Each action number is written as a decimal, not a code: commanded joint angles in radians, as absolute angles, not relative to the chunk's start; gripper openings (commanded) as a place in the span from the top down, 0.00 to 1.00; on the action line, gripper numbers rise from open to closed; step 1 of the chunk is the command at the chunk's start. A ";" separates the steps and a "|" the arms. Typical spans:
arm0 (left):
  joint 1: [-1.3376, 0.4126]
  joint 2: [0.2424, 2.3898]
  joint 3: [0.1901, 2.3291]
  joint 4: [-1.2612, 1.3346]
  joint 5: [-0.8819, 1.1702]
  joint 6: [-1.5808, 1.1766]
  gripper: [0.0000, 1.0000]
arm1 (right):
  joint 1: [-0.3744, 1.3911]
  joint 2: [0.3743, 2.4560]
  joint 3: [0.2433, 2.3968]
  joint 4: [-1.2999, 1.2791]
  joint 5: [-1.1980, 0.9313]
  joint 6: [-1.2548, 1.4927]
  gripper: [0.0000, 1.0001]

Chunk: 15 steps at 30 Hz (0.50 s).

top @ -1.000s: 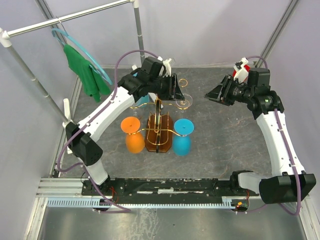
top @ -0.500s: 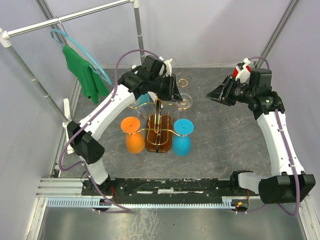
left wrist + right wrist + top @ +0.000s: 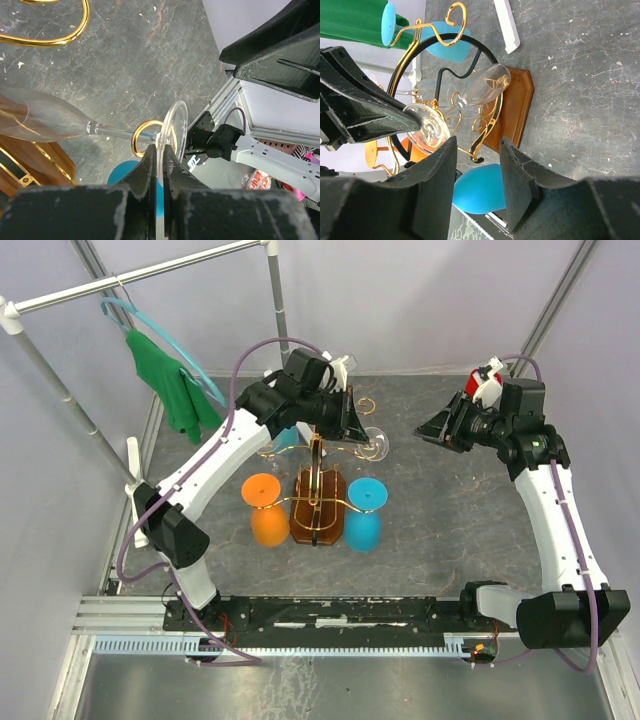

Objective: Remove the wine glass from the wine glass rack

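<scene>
Our left fingers [image 3: 152, 161] are pinched on the foot of the glass [image 3: 45, 120], likely because its tilted stem sits at a gold scroll of the rack [image 3: 316, 490] and must slide out sideways. The right fingers [image 3: 432, 426] hang open, empty, over the bench [image 3: 440, 510].

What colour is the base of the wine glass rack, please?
The rack base is dark brown wood, clearest in the right wrist view.

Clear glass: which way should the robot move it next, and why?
Probably ease the glass sideways, out of the gold hook. The left tool pinches its foot, and the stem sits inside that hook, so pulling straight up might snag.
</scene>
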<state>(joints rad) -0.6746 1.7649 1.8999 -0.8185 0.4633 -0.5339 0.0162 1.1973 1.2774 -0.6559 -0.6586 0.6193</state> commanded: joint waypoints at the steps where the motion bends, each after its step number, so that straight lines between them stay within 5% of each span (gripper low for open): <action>1: -0.673 1.756 1.872 -0.752 0.507 -0.567 0.97 | 0.005 1.167 1.274 -0.615 -0.685 0.606 0.52; 15: -0.672 1.713 1.783 -0.655 0.637 -0.644 0.97 | -0.020 1.159 1.276 -0.635 -0.692 0.590 0.52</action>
